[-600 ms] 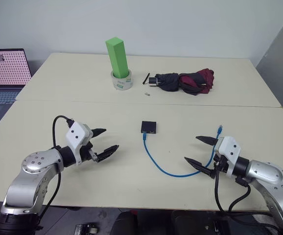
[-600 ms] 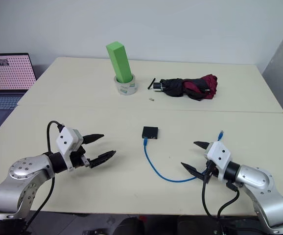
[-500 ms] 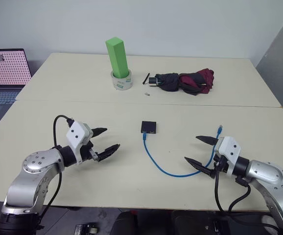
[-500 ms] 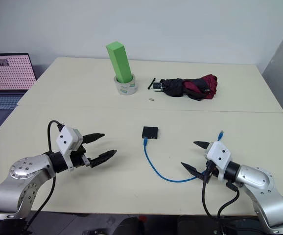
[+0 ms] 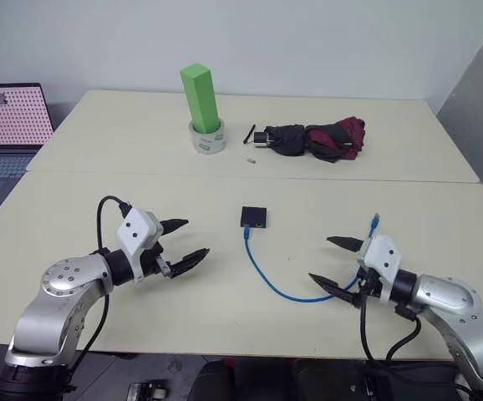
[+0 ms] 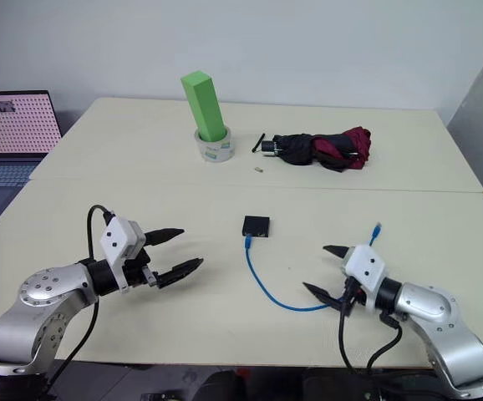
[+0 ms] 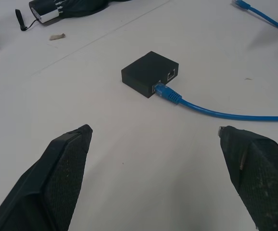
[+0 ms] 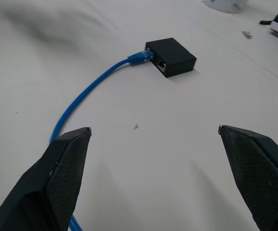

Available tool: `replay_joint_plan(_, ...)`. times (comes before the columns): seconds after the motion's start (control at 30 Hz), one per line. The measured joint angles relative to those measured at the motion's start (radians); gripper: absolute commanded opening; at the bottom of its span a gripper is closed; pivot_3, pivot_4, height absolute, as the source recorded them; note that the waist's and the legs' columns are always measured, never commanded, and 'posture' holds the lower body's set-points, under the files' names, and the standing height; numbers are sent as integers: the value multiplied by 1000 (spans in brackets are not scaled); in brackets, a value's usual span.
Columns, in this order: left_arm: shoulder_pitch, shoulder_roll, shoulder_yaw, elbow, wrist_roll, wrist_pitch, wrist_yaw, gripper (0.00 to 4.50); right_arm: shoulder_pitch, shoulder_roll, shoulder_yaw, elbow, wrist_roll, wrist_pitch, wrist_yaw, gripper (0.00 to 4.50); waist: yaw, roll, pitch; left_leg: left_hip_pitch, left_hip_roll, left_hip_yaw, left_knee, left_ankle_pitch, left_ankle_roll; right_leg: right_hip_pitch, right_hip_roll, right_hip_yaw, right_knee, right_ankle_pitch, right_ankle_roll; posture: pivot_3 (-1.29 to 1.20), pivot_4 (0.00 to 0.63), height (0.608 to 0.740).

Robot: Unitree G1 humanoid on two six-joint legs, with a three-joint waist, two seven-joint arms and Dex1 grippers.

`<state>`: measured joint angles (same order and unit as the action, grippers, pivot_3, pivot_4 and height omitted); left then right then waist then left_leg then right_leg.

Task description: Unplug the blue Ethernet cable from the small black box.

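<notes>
The small black box (image 5: 254, 217) lies flat at the table's middle. One plug of the blue Ethernet cable (image 5: 268, 279) sits in the box's near edge, seen close in the left wrist view (image 7: 167, 93). The cord curves toward the right, and its free plug (image 5: 376, 220) lies beside my right arm. My left gripper (image 5: 195, 237) hovers open to the left of the box, empty. Open and empty as well, my right gripper (image 5: 319, 259) hangs over the cord's bend. The box (image 8: 171, 56) and cord (image 8: 88, 94) lie ahead of its fingers.
A green block (image 5: 200, 96) stands in a tape roll (image 5: 209, 139) at the back. To its right lies a folded black-and-maroon umbrella (image 5: 317, 140), with a small scrap (image 5: 249, 159) nearby. A laptop (image 5: 6, 125) sits at the far left. A seam (image 5: 350, 179) crosses the table.
Both grippers have edged inward toward the box and cord, still open. Box and cable have not moved.
</notes>
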<state>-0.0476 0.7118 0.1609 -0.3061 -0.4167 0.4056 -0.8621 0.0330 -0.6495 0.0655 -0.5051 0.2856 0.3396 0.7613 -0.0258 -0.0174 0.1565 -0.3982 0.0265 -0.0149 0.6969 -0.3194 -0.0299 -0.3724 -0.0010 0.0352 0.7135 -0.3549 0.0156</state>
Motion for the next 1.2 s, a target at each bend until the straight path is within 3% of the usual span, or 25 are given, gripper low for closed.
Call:
replay_joint_plan(0.1,5,1,-3,-3,0,0,-2,4477,-45,49,83,1,-30,24,-15,4500,-1,0,0,0,0,0,0,0,0,0,0,0,0,0,0,0,150,740)
replay_joint_plan(0.23,31,28,-19,-15,-16,1,-59,4477,-157,200,275,73,-118,60,-76,4500,-4,0,0,0,0,0,0,2,-3,-1,1,0,1,0,0,0,150,740)
replay_joint_plan(0.53,79,129,-15,-15,-47,-26,-221,4477,-271,353,390,276,-227,119,-166,4500,0,0,0,0,0,0,0,2,-3,-1,0,-1,0,0,0,0,150,740)
replay_joint_plan(0.67,77,135,-15,-1,-44,-43,-232,4500,-292,376,391,291,-244,158,-192,3795,-2,0,0,0,0,0,0,2,-3,-1,0,-1,1,0,0,0,150,740)
replay_joint_plan(0.77,77,135,-16,1,-40,-58,-240,4500,-296,399,388,291,-260,189,-219,2952,-3,0,0,0,0,0,0,2,-3,-1,0,-1,1,0,0,0,150,740)
replay_joint_plan(1.2,22,123,-20,3,-54,-61,-244,4500,-305,418,344,260,-259,297,-246,37,-2,0,0,0,0,-1,0,0,0,-1,0,-1,1,0,0,0,150,740)
